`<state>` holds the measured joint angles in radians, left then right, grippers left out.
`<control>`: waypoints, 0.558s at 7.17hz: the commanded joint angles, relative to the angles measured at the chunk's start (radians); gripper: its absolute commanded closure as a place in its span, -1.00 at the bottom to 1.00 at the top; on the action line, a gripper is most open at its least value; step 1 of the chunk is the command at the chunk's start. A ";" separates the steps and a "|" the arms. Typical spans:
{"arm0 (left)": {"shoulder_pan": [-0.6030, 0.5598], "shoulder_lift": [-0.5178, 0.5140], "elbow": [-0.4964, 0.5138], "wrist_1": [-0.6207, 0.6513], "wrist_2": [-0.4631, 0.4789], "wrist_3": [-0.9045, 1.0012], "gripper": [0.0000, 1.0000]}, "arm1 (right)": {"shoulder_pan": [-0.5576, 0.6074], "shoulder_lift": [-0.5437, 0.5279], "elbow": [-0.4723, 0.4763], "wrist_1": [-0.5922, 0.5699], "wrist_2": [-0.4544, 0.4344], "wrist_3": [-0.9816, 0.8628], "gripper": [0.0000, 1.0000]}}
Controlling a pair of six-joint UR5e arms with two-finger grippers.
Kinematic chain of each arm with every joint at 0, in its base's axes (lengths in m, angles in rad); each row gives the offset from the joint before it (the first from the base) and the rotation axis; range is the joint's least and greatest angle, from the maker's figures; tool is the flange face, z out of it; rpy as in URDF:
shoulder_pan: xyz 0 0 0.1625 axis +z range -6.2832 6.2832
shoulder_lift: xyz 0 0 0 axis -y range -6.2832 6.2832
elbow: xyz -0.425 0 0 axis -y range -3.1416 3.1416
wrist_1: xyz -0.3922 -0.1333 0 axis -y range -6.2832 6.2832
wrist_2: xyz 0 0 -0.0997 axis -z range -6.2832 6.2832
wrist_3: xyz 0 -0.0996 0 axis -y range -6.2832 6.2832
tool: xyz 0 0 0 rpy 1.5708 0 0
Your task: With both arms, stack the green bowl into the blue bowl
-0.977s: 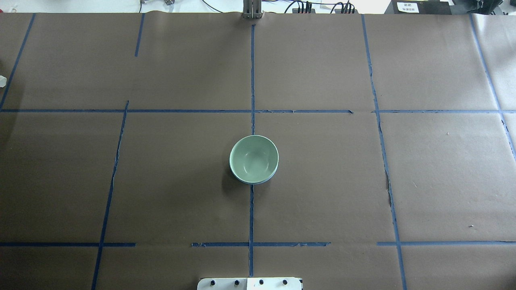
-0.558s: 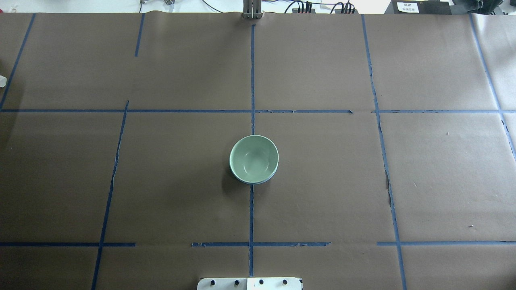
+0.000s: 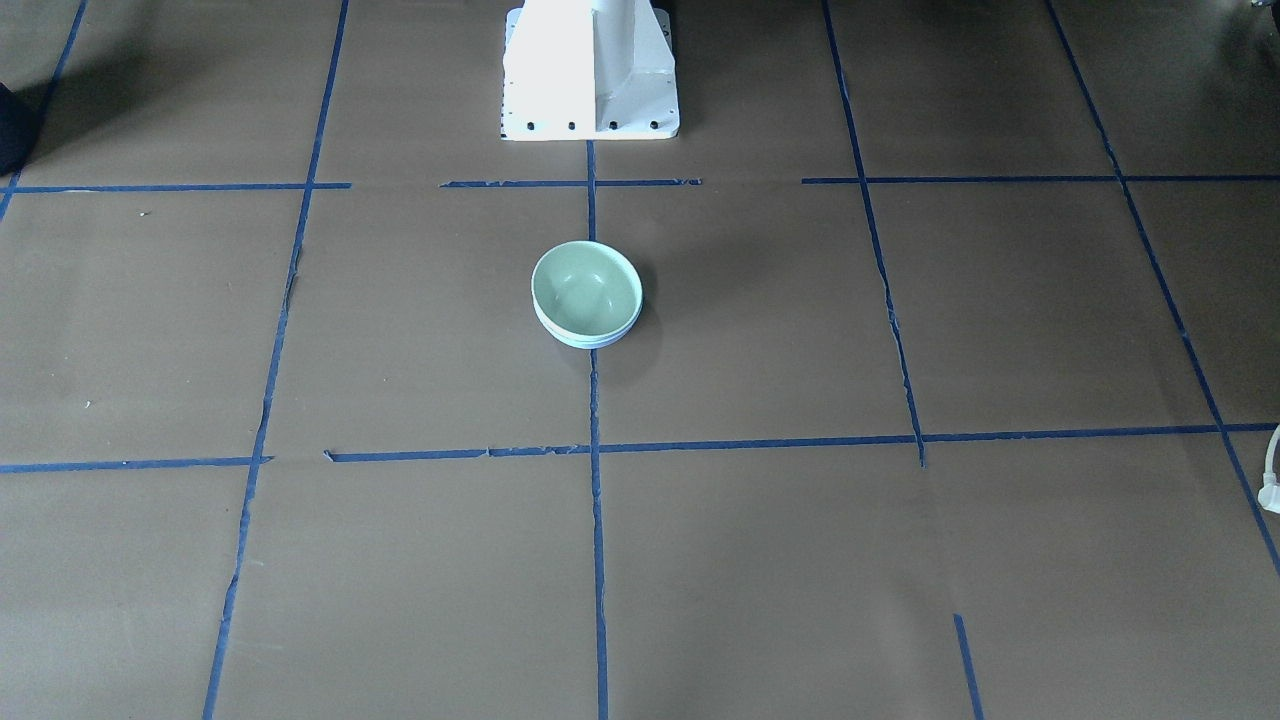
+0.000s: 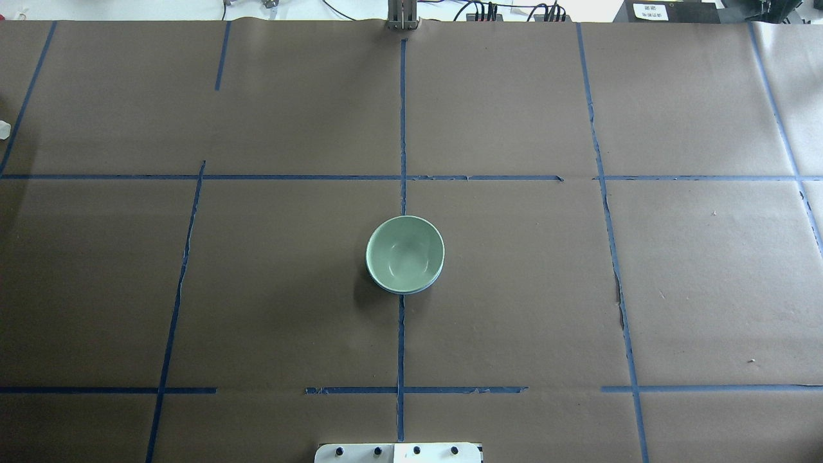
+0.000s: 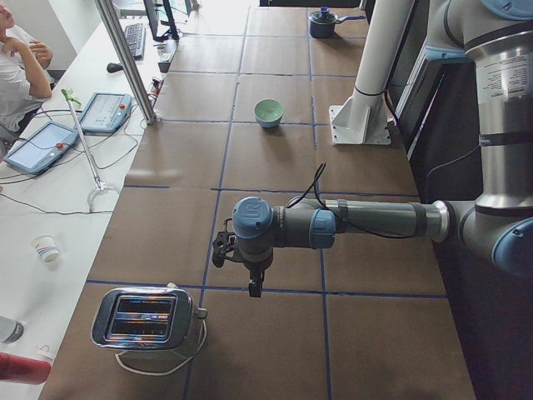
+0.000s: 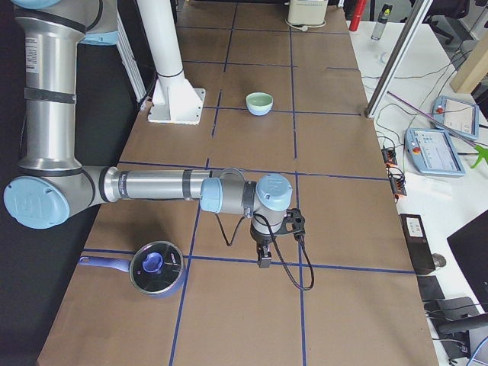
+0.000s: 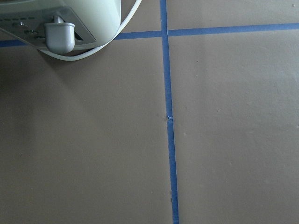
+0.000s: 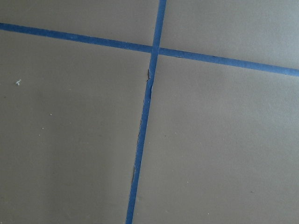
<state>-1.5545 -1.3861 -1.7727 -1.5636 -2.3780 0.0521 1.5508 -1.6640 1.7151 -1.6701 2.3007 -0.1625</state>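
A: Whereabouts of the green bowl (image 4: 405, 252)?

B: Dead centre of the overhead view, on the middle tape line (image 4: 402, 128). Sitting upright inside the blue bowl (image 4: 413, 290), with only a thin blue crescent peeking out along the lower edge. Same in the front-facing view: just above frame centre, below the white base (image 3: 590, 100).

A: Which step, then?

B: Looks like the last one, or past it. Stacked already, judging by the lie of things. No grip on either bowl.

A: And the left gripper (image 5: 253, 290)?

B: Lower centre of the left side view, hanging over bare table (image 5: 275, 158). Well apart from the bowls at upper centre, and near a toaster (image 5: 146, 319) at lower left. Cannot tell whether spread or pinched: seen only from the side, and absent from its own wrist view.

A: Right gripper (image 6: 263, 261)?

B: Much the same. Lower centre of the right side view, pointing down, near a pot (image 6: 156, 268) at lower left. Again impossible to say apart or together. No bowl in it, either.

A: Next move?

B: Probably none on the bowls. At most, a check for level seating: appears nested evenly, with no visible tilt. Otherwise, time to stop, with both grippers well off the stack.
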 commanded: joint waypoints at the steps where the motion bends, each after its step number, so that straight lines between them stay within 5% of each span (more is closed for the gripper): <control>1: 0.001 -0.001 -0.007 -0.001 0.005 0.000 -1.00 | 0.000 0.000 0.009 0.000 0.002 0.000 -1.00; 4: 0.001 -0.007 -0.008 -0.001 0.007 0.000 -1.00 | 0.000 0.000 0.009 0.000 0.002 0.000 -1.00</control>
<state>-1.5540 -1.3905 -1.7805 -1.5646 -2.3719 0.0521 1.5509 -1.6643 1.7239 -1.6705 2.3025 -0.1626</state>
